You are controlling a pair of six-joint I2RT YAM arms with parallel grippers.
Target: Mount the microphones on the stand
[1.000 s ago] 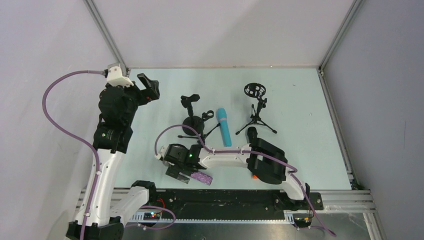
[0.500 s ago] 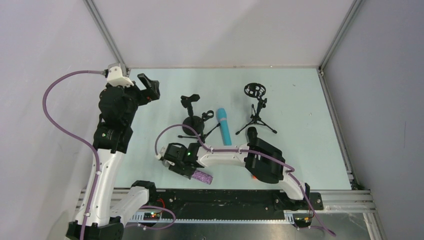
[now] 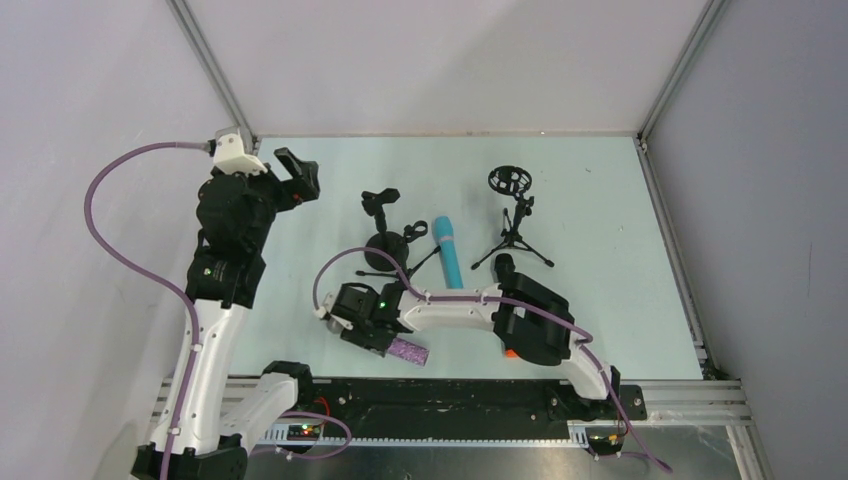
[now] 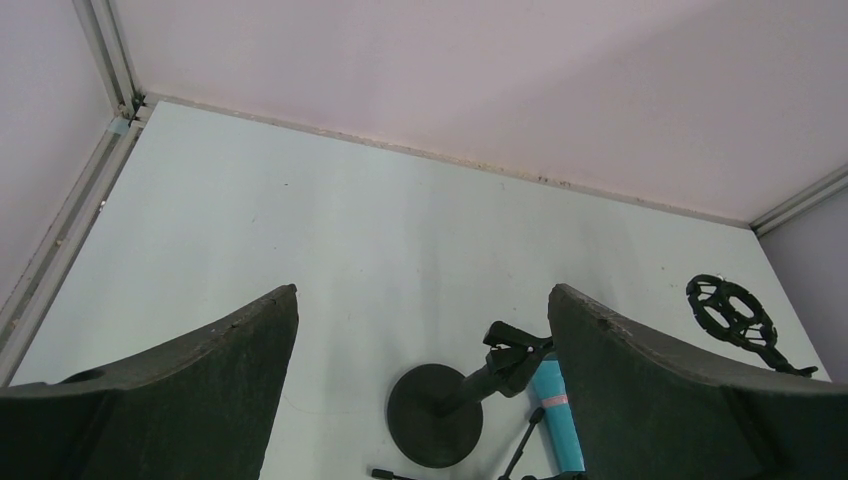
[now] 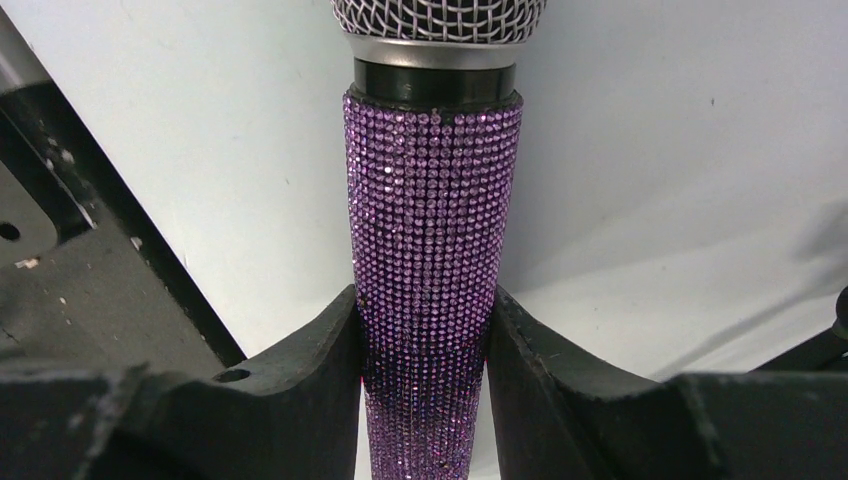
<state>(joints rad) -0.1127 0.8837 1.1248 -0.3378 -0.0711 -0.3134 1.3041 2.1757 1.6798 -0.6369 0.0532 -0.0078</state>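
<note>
My right gripper (image 3: 378, 337) is shut on the purple glittery microphone (image 3: 407, 352) near the table's front edge. In the right wrist view both fingers (image 5: 325, 345) press the purple handle (image 5: 432, 230), and the silver head points away. The light-blue microphone (image 3: 449, 253) lies flat mid-table and also shows in the left wrist view (image 4: 560, 420). The black microphone is mostly hidden under my right arm; its orange end (image 3: 510, 353) shows. A round-base clip stand (image 3: 385, 247) stands left of the blue microphone. My left gripper (image 3: 297, 175) is open and empty, raised at the far left.
A small tripod stand with a ring mount (image 3: 512, 235) stands right of the blue microphone, its ring visible in the left wrist view (image 4: 735, 312). A second small clip stand (image 3: 415, 234) with thin legs is beside the round base. Walls and a metal frame enclose the table.
My right gripper has shifted slightly right, and the purple microphone has moved with it. The left arm has not moved.
</note>
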